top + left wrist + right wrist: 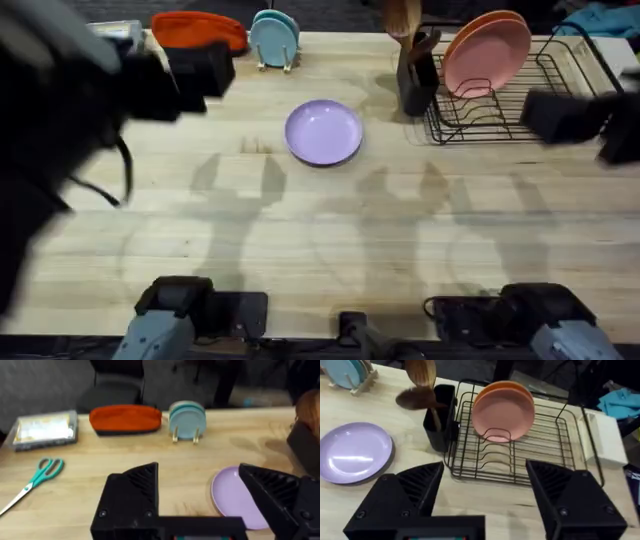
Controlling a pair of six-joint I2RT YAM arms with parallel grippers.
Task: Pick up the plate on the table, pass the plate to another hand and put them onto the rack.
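One purple plate [323, 131] lies flat mid-table [300, 250], left of the rack [520, 455]. Both grippers hover spread and empty — left gripper [200, 495] nearest. It should come low and slip one finger under the rim — flat plates slide.

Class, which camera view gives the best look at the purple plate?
The overhead view: the plate lies whole and unobstructed on the table. The right wrist view cuts its edge slightly; the left wrist view hides part behind a finger.
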